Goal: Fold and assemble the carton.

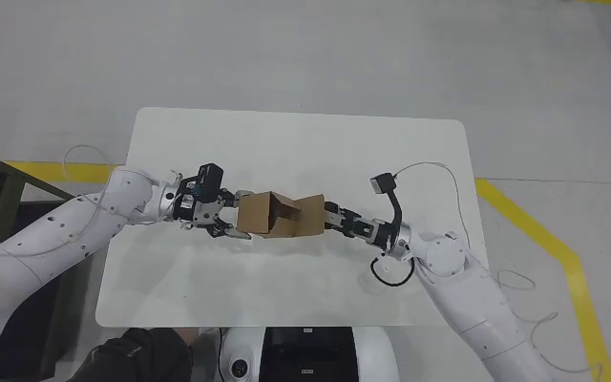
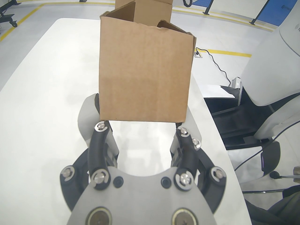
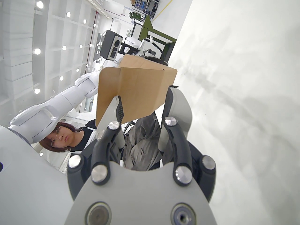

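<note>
The left claw sits at the carton's left end. Its fingers are spread wide and set against the two side walls there, so it appears to be clamping that end across its width. From it the carton stretches straight to the right, over the middle of the worktop and seemingly held clear of it. Its long axis lies on the line between the two claws. It is squared up into a tube, with an opening facing upward in the top view and loose flaps standing at the far end in the left wrist view. The right claw meets the opposite end, its fingers standing apart at a flap with no cardboard clamped between them. Each claw touches its own end, so neither is nearer. I judge that the next fold turns on that shared axis. The flaps lie toward the right claw, and the left would have to brace the body while they are turned in.
</note>
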Robot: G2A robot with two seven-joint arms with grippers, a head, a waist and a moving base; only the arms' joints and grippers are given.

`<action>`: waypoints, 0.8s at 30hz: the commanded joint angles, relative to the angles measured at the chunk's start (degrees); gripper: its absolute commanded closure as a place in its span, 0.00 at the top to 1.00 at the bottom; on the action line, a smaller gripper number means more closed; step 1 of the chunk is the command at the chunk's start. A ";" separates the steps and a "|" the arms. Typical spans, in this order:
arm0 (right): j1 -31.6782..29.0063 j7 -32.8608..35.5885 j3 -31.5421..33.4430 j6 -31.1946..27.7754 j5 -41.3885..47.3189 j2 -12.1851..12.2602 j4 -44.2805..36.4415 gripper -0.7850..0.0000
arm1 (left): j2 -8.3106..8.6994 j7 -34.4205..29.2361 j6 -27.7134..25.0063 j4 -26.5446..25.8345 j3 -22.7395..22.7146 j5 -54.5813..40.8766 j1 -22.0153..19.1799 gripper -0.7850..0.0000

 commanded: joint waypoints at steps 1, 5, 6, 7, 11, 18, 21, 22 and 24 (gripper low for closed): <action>0.02 0.17 0.12 -0.10 1.55 -0.03 0.55 0.44 | 0.06 0.45 0.00 -0.33 0.00 0.04 -0.05 0.65; 0.06 1.05 0.29 -0.42 5.01 -0.09 1.96 0.45 | 0.40 2.63 0.00 -0.99 0.00 0.84 -0.04 0.63; 0.17 1.33 0.37 -0.57 5.61 -0.10 2.38 0.47 | 0.52 3.28 0.00 -1.11 0.00 1.07 0.02 0.60; 0.25 1.52 0.42 -0.71 6.14 -0.11 2.80 0.50 | 0.64 3.85 0.00 -1.18 0.00 1.34 0.04 0.59; 0.51 2.48 0.18 -1.16 8.36 -0.26 3.77 0.67 | 0.99 5.09 0.00 -1.23 0.00 2.27 0.13 0.58; 0.81 3.48 0.20 -2.28 8.57 -0.31 3.80 0.92 | 1.26 5.36 0.00 -1.00 0.00 2.60 0.30 0.58; 0.63 3.32 0.34 -2.66 7.20 -0.24 2.92 1.00 | 1.32 5.27 0.00 -0.92 0.00 2.47 0.32 0.59; 0.57 3.19 0.39 -2.62 6.38 -0.20 2.62 1.00 | 1.34 5.25 0.00 -0.92 0.00 2.46 0.33 0.59; 0.40 2.74 0.42 -2.30 4.25 -0.12 1.96 0.95 | 1.36 5.18 0.00 -0.86 0.00 2.43 0.38 0.59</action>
